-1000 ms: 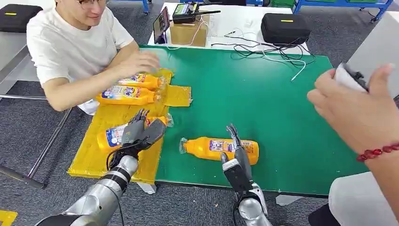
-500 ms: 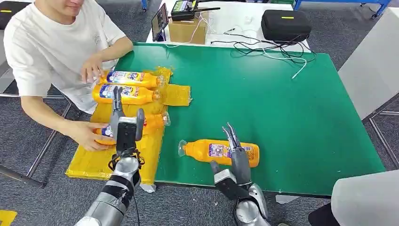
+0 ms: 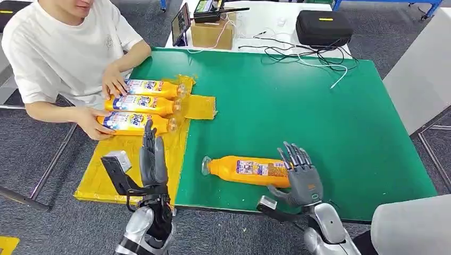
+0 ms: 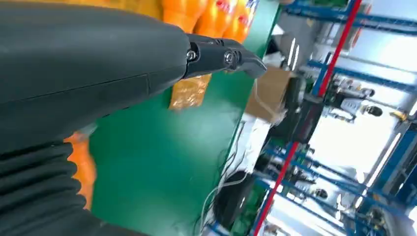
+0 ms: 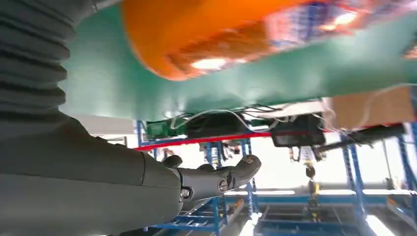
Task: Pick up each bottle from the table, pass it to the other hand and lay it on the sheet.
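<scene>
Bottle [image 3: 248, 170] lay on the green table [image 3: 319, 117] beside the yellow sheet [image 3: 106, 178]; right hand [image 3: 300, 178], fingers spread, had swung to its base. Left hand [image 3: 152, 159], empty, fingers straight together, had withdrawn; person had lined up three bottles [image 3: 139, 104]. Last pickup next.

We are seeing our left hand [image 4: 88, 73] stretching across the view, its thumb [image 4: 221, 56] extended and holding nothing. Beyond it, orange bottles [image 4: 216, 14] are lying near the green table [image 4: 162, 147] edge, and a yellow sheet flap [image 4: 189, 93] is showing beside the thumb. Cables [image 4: 221, 187] are trailing off the table's far edge toward a cardboard box [image 4: 268, 96] and blue shelving [image 4: 373, 78].
</scene>
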